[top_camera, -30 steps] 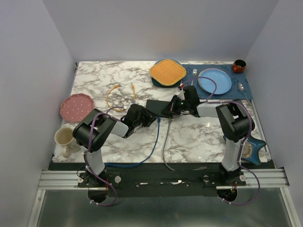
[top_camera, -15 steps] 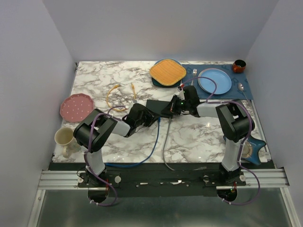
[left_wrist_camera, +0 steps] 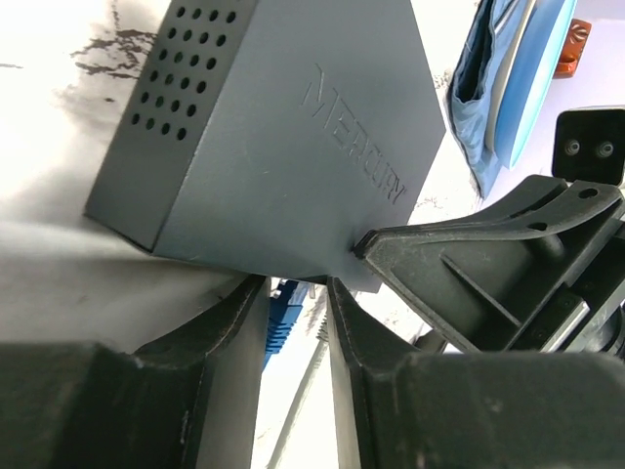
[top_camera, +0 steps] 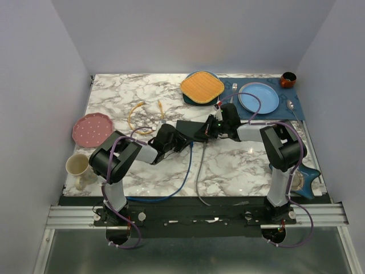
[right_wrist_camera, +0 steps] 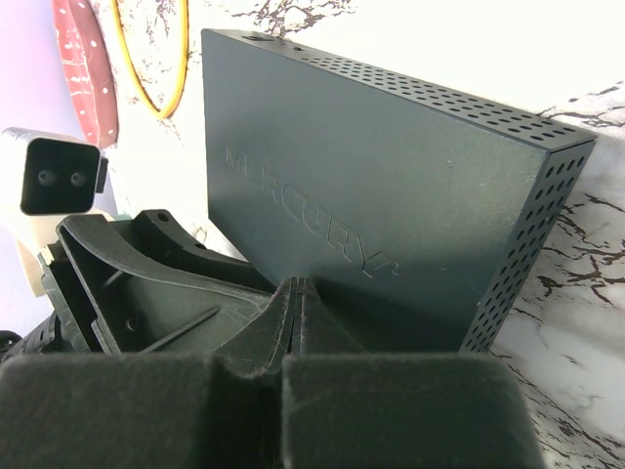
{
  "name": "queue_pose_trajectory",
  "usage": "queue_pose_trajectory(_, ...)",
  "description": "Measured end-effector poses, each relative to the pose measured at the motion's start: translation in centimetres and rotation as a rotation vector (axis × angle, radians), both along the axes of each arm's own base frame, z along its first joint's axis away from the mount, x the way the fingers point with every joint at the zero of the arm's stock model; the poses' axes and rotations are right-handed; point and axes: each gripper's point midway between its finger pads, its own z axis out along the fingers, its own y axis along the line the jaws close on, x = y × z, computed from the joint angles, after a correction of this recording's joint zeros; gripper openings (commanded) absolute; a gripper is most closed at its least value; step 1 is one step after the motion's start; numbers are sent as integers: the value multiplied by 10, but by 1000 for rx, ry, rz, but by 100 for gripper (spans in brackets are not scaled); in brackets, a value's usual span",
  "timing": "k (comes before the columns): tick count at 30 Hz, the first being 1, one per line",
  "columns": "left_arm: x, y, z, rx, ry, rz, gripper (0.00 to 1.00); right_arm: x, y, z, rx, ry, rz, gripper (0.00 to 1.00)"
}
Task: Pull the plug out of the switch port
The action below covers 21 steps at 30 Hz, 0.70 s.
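The right pincer (left_wrist_camera: 376, 249) on the switch (left_wrist_camera: 283, 147) crowds the left pincer (left_wrist_camera: 295, 327).

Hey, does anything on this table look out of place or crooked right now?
The switch sits mid-table, skewed at an angle to the table's edges. A yellow cable lies loose to its left and appears plugged into nothing. The blue cable and a grey cable trail to the near edge. Nothing looks spilled or broken.

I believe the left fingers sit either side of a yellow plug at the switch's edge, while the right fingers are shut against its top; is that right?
Not quite: the left wrist view shows that the plug between the left fingers is blue, not yellow; the yellow cable lies loose beside the switch. The rest holds, with the right fingers shut against its top.
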Motion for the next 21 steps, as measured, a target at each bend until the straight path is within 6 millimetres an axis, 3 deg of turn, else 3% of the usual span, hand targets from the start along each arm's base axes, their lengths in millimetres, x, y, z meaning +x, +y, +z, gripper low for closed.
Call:
queue_pose_trajectory(6,2,-2,2,-1,-5,-3,28,0,0,0,0,0,0,1)
queue_pose_trajectory(21,0,-2,0,-1,-7,-14,34,0,0,0,0,0,0,1)
